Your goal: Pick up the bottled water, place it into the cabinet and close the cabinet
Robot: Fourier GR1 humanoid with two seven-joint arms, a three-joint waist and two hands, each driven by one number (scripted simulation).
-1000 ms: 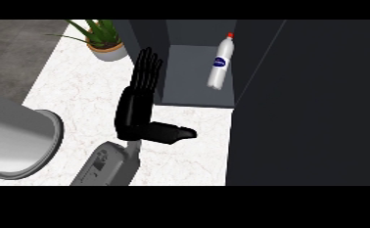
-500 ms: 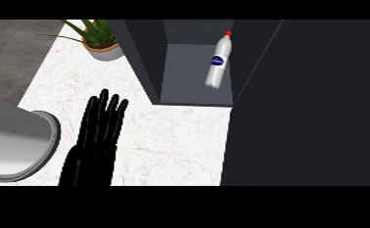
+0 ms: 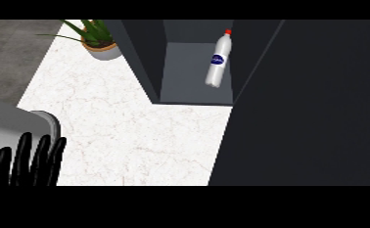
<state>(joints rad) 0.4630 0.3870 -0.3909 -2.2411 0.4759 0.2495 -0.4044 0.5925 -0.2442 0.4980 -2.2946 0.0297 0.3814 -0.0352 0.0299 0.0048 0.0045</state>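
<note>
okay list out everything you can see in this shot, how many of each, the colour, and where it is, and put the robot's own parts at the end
Bottled water: one, clear with a red cap and blue label, standing inside the open cabinet, against its right wall.
Cabinet: one, dark grey, top centre of the counter, its inside visible.
Cabinet door: one, dark grey, a large panel filling the right side of the view.
Potted plant: one, green leaves in a light grey pot with an orange-brown rim, on the counter just left of the cabinet.
Counter: one, white marbled top, left and centre.
Grey rounded object: one, at the left edge; cannot tell what it is.
Left hand: one, black, fingers straight and pointing up, lower left corner.
Right hand: not in view.
</note>
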